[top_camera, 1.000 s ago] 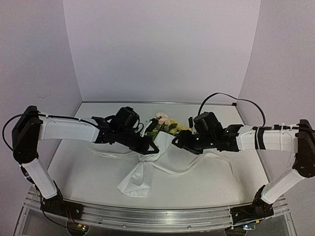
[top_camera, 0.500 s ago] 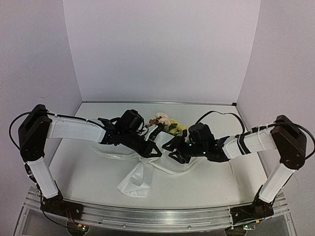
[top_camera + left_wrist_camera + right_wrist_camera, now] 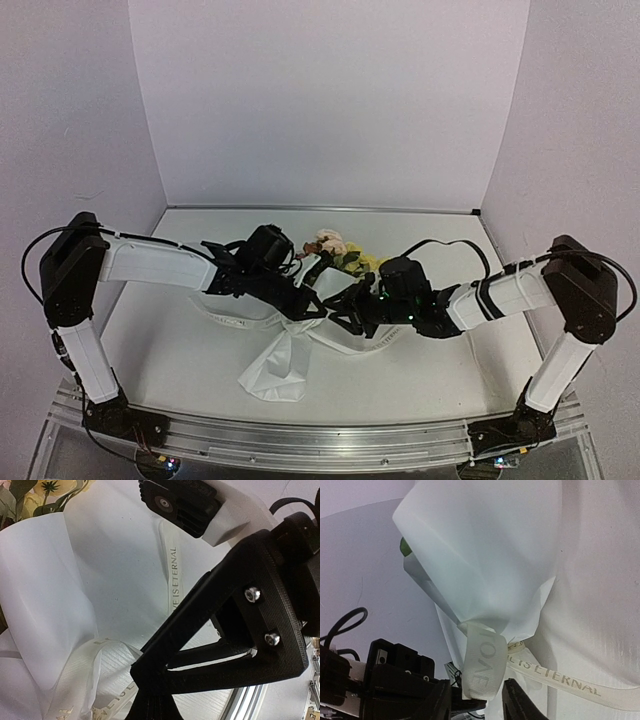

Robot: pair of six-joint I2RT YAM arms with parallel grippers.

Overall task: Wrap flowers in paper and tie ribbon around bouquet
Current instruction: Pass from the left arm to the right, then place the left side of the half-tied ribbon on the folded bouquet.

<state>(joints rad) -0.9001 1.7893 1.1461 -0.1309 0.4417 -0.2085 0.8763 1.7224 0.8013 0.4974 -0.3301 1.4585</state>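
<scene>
The table (image 3: 170,370) is the widest thing under me. Near its middle the bouquet (image 3: 300,345) lies on its side. Its paper (image 3: 272,372) forms a white cone, with the narrow end pointing toward the near edge, a little left of centre, and the wide rim opening toward the back wall. From my right wrist the paper (image 3: 485,555) fills most of the view, gathered down into a creased neck.

The ribbon (image 3: 228,318) trails over the table on both sides of the cone. At the neck it passes round the paper, and a loop of the ribbon (image 3: 481,667) hangs there with the letters "LOVE" on it. A flat length reading "IS ETERNAL" runs off to the right. My left wrist sees the same lettered strip (image 3: 173,580) lying on the table beside the paper (image 3: 45,595).

The flowers (image 3: 333,246) show cream, yellow and green at the wide rim, just behind the spot where my two wrists meet.

My left pincer (image 3: 310,306) sits over the middle of the cone with its jaws closed tight. The ribbon runs in under its tip (image 3: 150,705), but I cannot tell whether it is pinched there. My right pincer (image 3: 342,305) faces it from the other side, tips nearly meeting. Its fingers (image 3: 440,702) stand apart, one on each side of the hanging loop, and I cannot see them clamping it.
</scene>
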